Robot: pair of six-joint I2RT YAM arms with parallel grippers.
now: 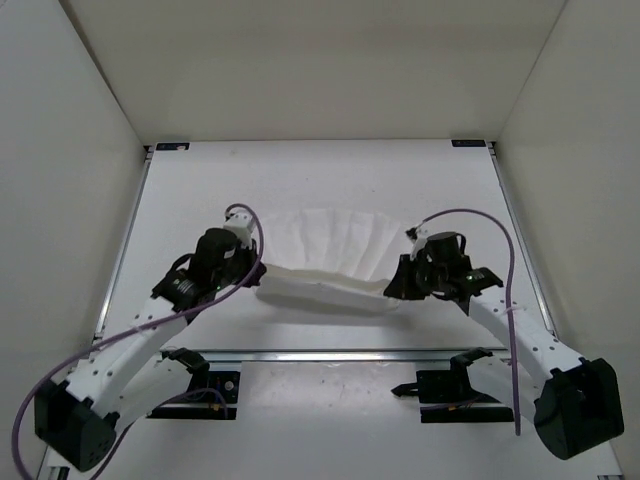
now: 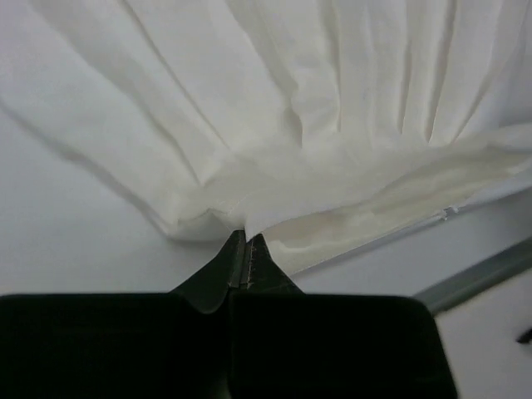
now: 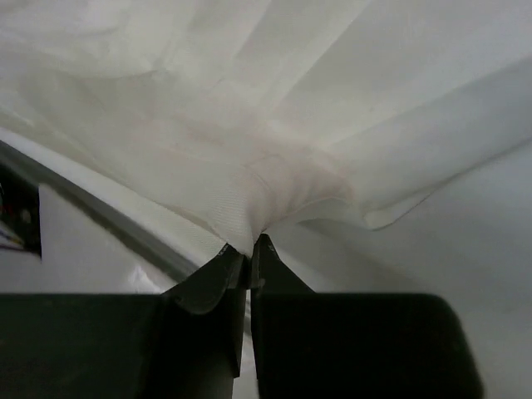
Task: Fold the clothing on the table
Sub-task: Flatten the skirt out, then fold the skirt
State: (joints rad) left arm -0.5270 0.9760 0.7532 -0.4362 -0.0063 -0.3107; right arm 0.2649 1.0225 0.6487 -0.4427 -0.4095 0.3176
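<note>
Both hands are pressed together on fabric: left hand (image 2: 247, 237) pinches a bunched corner of the clothing (image 1: 330, 245), right hand (image 3: 249, 243) pinches a seamed corner at the other end. The clothing spans between the two hands, near edge sagging, the rest fanning in pleats ahead of the fingertips over the counter (image 1: 330, 180). We can't tell whether that edge is clear of the counter. Risks as we judge them: both pinches sit at the very tips on thin cloth, so a sharp pull apart likely slips a corner. Uneven travel of the hands skews the fold line. The slack middle could roll under and crease. The rail (image 1: 330, 353) behind the hands could snag a drooping edge. Top view gives us the full span, sag and both arms, but hides the jaws. Wrist views show tip contact and bunching, and neither shows the other hand.
</note>
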